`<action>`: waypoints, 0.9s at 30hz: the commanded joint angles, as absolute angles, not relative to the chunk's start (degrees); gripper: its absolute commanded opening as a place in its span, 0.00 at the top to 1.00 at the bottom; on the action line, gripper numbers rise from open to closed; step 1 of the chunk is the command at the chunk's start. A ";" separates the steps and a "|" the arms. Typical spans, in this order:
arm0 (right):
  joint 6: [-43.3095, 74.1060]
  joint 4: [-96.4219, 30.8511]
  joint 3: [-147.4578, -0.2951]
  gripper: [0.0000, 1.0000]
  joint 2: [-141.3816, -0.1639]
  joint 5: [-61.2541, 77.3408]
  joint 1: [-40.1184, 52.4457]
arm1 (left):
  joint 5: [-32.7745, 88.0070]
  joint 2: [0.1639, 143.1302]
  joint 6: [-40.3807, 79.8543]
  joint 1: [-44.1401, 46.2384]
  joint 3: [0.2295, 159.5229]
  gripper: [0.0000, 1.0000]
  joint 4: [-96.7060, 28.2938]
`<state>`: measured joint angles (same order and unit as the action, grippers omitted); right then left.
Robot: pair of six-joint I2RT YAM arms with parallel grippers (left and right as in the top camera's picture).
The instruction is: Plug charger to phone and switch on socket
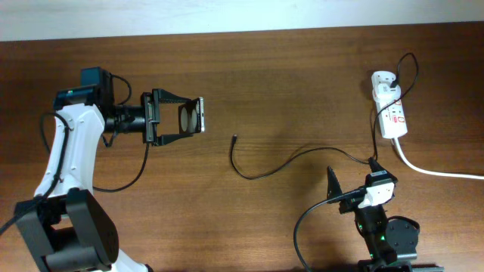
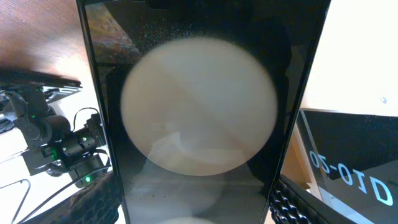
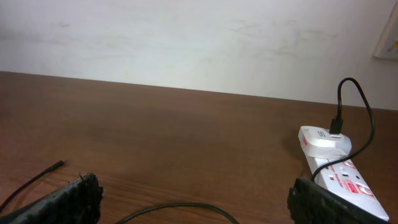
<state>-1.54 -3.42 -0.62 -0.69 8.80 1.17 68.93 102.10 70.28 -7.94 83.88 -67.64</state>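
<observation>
Frankly, my left claw [image 1: 201, 115] is clamped on the phone [image 2: 199, 106] at the left of the table [image 1: 287, 68]; my right claw [image 3: 196, 199] gapes empty. The charger tip [image 1: 234, 137] lies loose mid-table, and a skewed push could twist the phone.

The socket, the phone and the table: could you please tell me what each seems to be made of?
The socket: white plastic, smooth and slightly shiny, judging by its moulded body. The phone: glossy black, likely glass or plastic, since it mirrors its surroundings. The table: brown wood or wood-look laminate, with visible grain and soft sheen.
</observation>
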 commanded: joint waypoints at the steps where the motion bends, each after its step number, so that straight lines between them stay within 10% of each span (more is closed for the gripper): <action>1: -1.08 -3.75 -0.32 0.01 -0.21 8.21 1.54 | 67.42 100.79 72.14 -8.01 83.81 0.94 -67.48; 27: -1.08 -3.75 -0.32 0.01 -0.21 8.21 1.54 | 47.51 100.79 72.64 -11.14 83.81 0.95 -67.55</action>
<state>-1.50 -3.42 -0.62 -0.69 8.80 1.17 47.42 102.10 72.10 -10.96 83.88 -67.59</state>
